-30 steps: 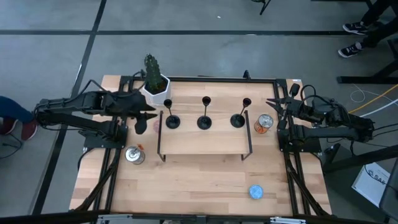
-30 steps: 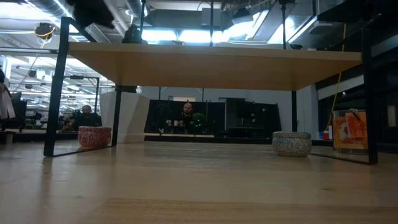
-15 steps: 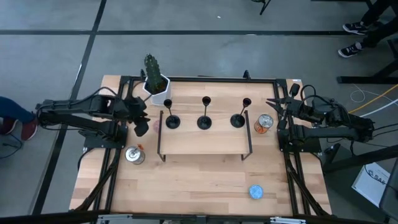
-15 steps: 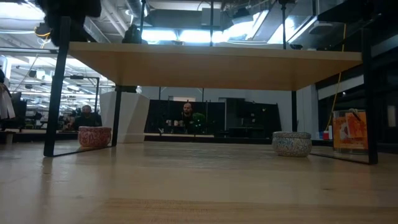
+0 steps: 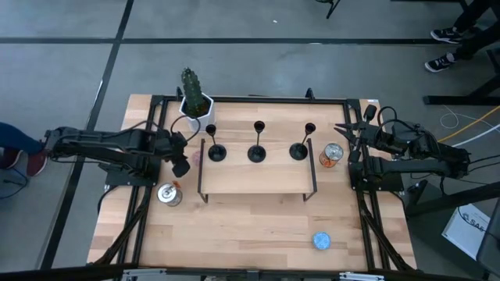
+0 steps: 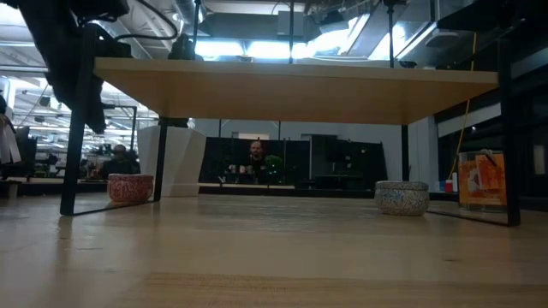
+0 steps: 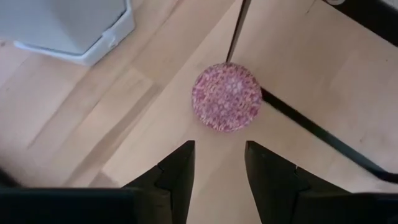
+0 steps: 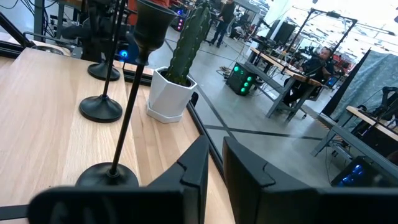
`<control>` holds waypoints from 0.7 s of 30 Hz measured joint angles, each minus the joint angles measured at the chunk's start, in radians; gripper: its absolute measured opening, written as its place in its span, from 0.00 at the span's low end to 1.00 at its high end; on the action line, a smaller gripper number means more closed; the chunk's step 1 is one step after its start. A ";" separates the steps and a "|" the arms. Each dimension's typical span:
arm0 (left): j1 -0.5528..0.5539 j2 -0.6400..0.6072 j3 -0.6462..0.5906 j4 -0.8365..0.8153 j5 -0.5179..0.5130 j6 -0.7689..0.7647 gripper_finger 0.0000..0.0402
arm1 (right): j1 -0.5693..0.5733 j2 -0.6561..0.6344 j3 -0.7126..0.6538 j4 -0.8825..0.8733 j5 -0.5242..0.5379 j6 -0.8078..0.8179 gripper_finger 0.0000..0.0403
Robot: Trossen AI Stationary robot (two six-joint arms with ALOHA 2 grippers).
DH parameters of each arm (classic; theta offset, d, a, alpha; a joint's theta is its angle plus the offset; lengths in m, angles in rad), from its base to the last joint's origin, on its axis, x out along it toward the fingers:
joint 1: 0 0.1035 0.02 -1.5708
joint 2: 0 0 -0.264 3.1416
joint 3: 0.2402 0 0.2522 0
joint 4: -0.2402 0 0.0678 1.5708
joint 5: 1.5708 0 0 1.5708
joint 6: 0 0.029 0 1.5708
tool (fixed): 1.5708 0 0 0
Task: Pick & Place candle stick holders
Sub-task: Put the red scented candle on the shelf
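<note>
Three black candle stick holders (image 5: 216, 151) (image 5: 256, 152) (image 5: 298, 150) stand upright on their round bases on a raised wooden shelf (image 5: 258, 178). My left gripper (image 5: 181, 161) is open and empty at the shelf's left end. It points down over a small pink tin (image 7: 226, 97) on the table, and its fingers do not reach the tin. My right gripper (image 5: 344, 131) waits at the shelf's far right corner, a little open and empty. The right wrist view shows the nearest holder (image 8: 127, 99) ahead of it.
A cactus in a white pot (image 5: 194, 102) stands at the far left. A metal can (image 5: 166, 193) is left of the shelf and an orange can (image 5: 331, 154) right of it. A blue tin (image 5: 321, 240) lies near the front. A grey tin (image 6: 402, 197) sits under the shelf, among its black legs (image 6: 75, 128).
My left gripper has drawn back from beside the left holder toward the table's left and near edges. It has come down and tipped to point at the pink tin. The holders have stayed in place.
</note>
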State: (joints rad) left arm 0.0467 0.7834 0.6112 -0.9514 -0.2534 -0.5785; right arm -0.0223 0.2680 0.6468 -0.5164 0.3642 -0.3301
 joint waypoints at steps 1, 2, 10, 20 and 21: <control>0.000 0.000 -0.011 0.018 -0.001 0.010 0.34 | 0.000 0.000 0.000 0.000 0.000 0.000 0.13; 0.000 0.000 -0.019 0.032 -0.008 0.020 0.33 | 0.000 0.000 0.000 0.000 0.000 0.000 0.13; 0.000 0.000 -0.031 0.089 -0.040 0.098 0.34 | 0.000 0.000 0.000 0.000 0.000 0.000 0.13; 0.000 0.024 -0.031 0.093 0.040 0.180 0.39 | 0.000 0.000 0.000 0.000 0.000 0.000 0.13; 0.000 0.031 -0.031 0.093 0.040 0.181 0.42 | 0.000 0.000 0.000 0.000 0.000 0.000 0.13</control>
State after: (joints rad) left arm 0.0467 0.8144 0.5804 -0.8581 -0.2134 -0.3973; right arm -0.0219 0.2680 0.6468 -0.5167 0.3641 -0.3302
